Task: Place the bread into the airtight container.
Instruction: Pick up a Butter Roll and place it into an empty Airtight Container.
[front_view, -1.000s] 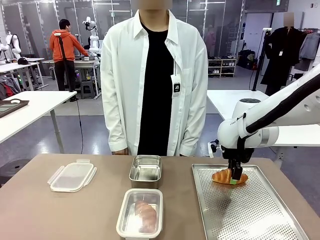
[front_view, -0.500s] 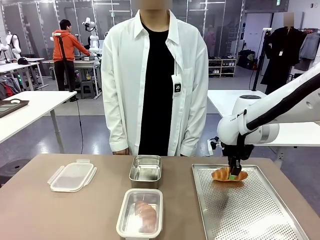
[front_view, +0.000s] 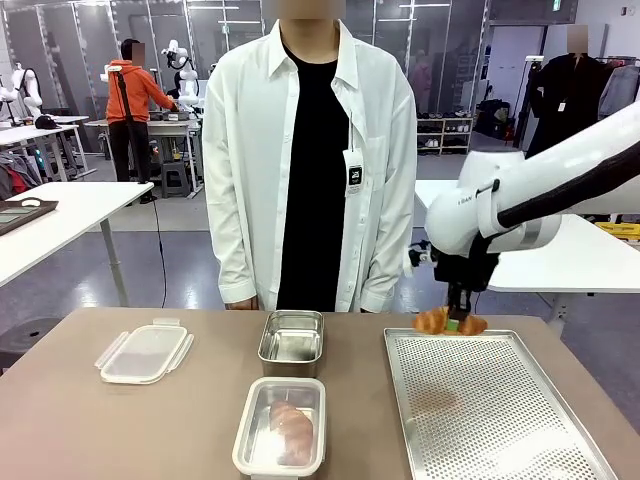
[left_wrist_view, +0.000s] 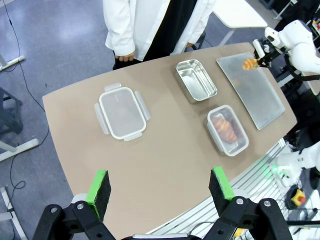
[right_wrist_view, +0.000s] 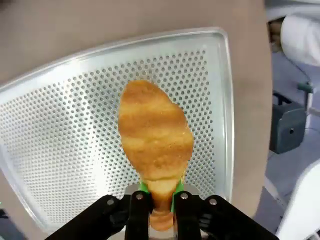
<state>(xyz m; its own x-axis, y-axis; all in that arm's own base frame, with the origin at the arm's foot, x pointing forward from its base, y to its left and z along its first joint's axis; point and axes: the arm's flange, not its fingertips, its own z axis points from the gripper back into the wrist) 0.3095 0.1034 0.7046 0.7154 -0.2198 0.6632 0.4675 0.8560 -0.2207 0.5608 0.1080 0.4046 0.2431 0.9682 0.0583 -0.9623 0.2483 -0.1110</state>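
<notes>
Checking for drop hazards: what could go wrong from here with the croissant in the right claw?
The right claw grips the croissant by the middle only, so it might tear or slip out on the way. The near container already holds bread; the empty container looks the safer target.

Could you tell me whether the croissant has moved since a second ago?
Yes: the right gripper has lifted the croissant up off the perforated tray's far end.
</notes>
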